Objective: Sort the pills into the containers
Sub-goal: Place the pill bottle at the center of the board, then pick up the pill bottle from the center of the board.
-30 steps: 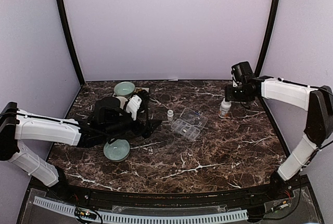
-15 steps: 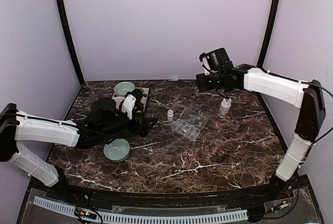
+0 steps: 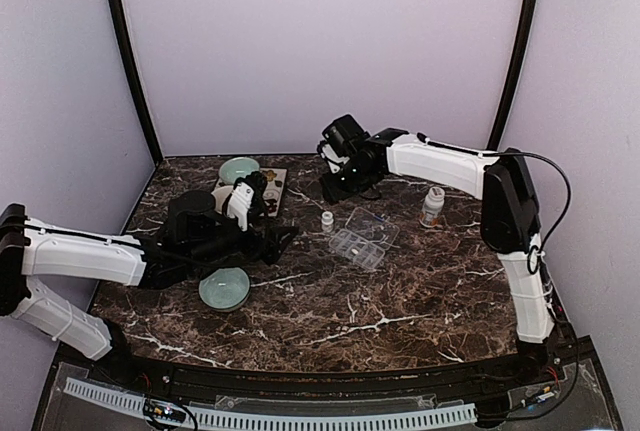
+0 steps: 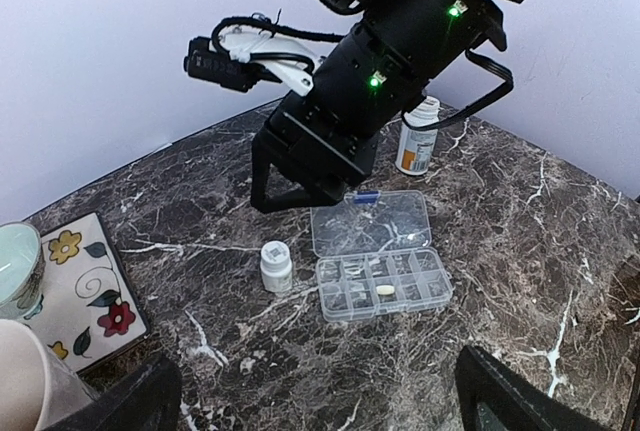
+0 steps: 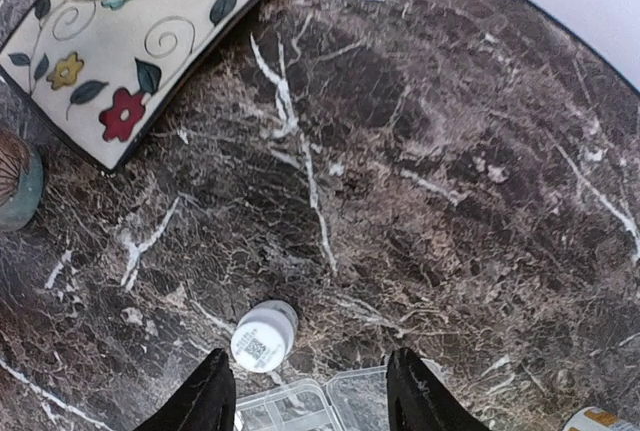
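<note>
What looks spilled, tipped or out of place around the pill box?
Nothing stands out. The organiser lies flat, lid open, one pill in a compartment; small bottle and labelled bottle stand upright; no loose pills visible.

The table (image 3: 400, 296) has a dark brown, marble-look top with white veins, smooth and faintly shiny. The pill-organiser box (image 4: 372, 251) is clear glossy plastic, lid and compartments alike. The small bottle (image 5: 264, 336) has a matt white plastic cap. The taller bottle (image 4: 417, 146) is pale plastic with a stuck-on label. The near bowl (image 3: 224, 288) and far bowl (image 3: 239, 170) look like glazed pale green ceramic. The flowered mat (image 5: 130, 61) is cream and matt. The right arm (image 3: 440, 163) has smooth white plastic shells, and its tool (image 5: 305, 396) is matt black.
</note>
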Controlling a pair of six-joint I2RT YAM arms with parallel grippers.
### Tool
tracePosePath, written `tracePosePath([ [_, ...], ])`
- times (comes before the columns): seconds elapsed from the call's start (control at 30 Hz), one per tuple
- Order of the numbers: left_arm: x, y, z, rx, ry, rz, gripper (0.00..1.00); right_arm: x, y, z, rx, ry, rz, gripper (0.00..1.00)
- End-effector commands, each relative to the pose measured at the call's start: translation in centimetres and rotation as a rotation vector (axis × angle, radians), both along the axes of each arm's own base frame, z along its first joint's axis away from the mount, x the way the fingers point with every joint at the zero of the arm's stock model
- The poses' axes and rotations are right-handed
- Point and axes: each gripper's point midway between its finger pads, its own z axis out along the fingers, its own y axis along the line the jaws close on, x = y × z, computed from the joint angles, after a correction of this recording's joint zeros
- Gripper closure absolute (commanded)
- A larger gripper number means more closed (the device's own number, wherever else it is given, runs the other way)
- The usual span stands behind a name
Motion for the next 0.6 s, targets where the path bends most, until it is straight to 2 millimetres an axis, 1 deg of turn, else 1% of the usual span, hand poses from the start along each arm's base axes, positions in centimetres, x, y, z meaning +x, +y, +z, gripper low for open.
tracePosePath([
  [0.0, -0.1, 0.8, 0.7, -0.028, -0.010, 0.021, 0.02, -1.1, 1.1, -1.3, -0.001, 0.079, 0.019, 0.47],
  [0.2, -0.1, 0.8, 0.8, -0.029, -0.012, 0.020, 0.02, -1.6, 1.9, -3.3, -0.003, 0.130, 0.037, 0.47],
  [0.57, -0.1, 0.6, 0.5, -0.027, -0.004, 0.014, 0.02, -1.8, 2.7, -4.8, -0.006, 0.158, 0.056, 0.48],
])
